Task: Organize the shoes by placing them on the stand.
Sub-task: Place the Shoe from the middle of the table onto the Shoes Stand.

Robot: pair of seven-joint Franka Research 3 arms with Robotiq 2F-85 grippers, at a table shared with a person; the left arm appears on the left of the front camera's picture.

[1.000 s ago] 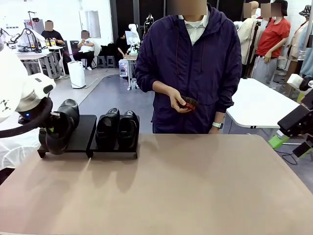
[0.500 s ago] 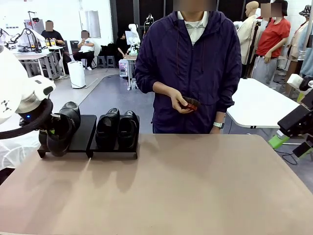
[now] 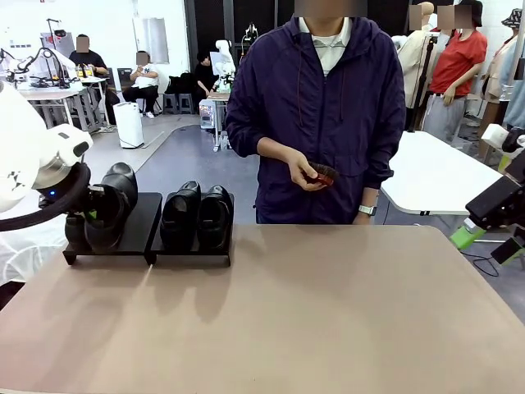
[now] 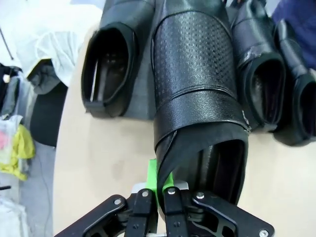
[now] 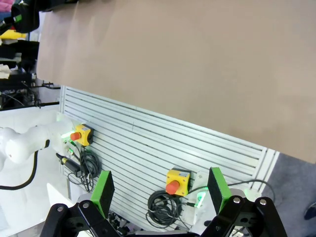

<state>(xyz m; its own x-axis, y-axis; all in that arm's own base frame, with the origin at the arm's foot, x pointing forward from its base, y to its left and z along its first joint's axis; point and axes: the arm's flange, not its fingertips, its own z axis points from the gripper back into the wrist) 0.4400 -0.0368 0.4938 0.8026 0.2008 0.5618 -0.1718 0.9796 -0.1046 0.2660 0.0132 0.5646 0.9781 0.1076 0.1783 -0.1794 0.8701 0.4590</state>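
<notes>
My left gripper (image 3: pixel 89 216) is shut on the heel rim of a glossy black shoe (image 3: pixel 109 207). The shoe hangs tilted, toe up, over the left platform of the black stand (image 3: pixel 139 234). In the left wrist view the green pad (image 4: pixel 153 174) pinches the shoe's (image 4: pixel 197 94) collar, just above my left gripper (image 4: pixel 159 190). Another shoe (image 4: pixel 106 64) lies beside it on the stand (image 4: pixel 144 91). Two more shoes (image 3: pixel 197 215) sit side by side on the right platform. My right gripper (image 5: pixel 160 190) is open, off the table's right side.
A person stands at the far edge of the table (image 3: pixel 312 312), holding a small reddish-brown object (image 3: pixel 318 173) in one hand. The right arm (image 3: pixel 496 209) hangs beyond the table's right edge, above a slatted panel (image 5: pixel 163 143) with cables.
The held shoe has shifted slightly up and to the right, farther over the left platform. The right arm and the other shoes have not moved.
</notes>
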